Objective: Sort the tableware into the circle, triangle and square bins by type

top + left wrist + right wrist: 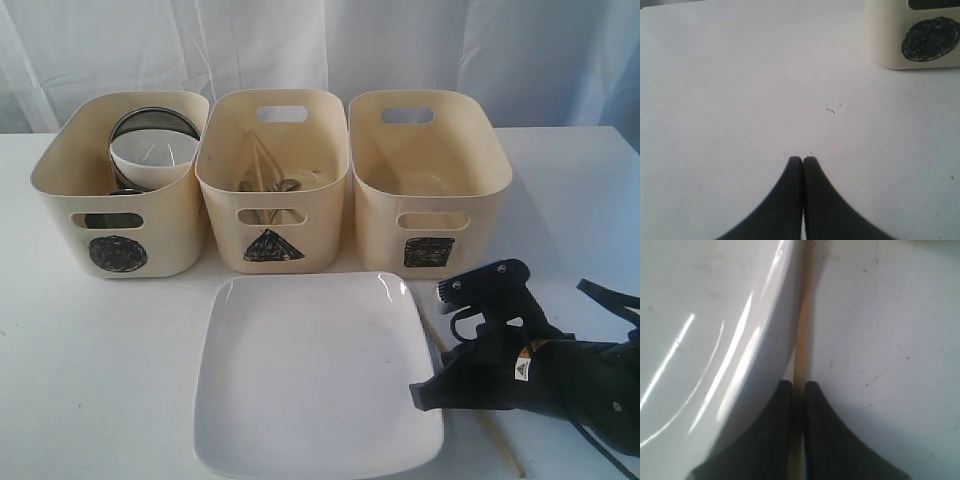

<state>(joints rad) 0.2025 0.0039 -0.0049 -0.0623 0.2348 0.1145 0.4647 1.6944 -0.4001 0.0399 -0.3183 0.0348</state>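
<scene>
The large square white plate (310,380) lies on the table in front of the bins. A wooden chopstick (503,448) lies along its right edge. My right gripper (448,388) is down on it, and the right wrist view shows the fingers shut on the chopstick (801,340) beside the plate's rim (740,340). The circle bin (60,190) holds a small white bowl (150,158) and steel ware (155,120). The triangle bin (225,190) holds chopsticks and cutlery (265,180). Nothing shows inside the square bin (480,190). My left gripper (802,159) is shut and empty over bare table near the circle bin (890,45).
The three bins stand in a row at the back of the white table (90,370). A white curtain (300,50) hangs behind them. The right arm's black body and cables (590,380) fill the right front corner.
</scene>
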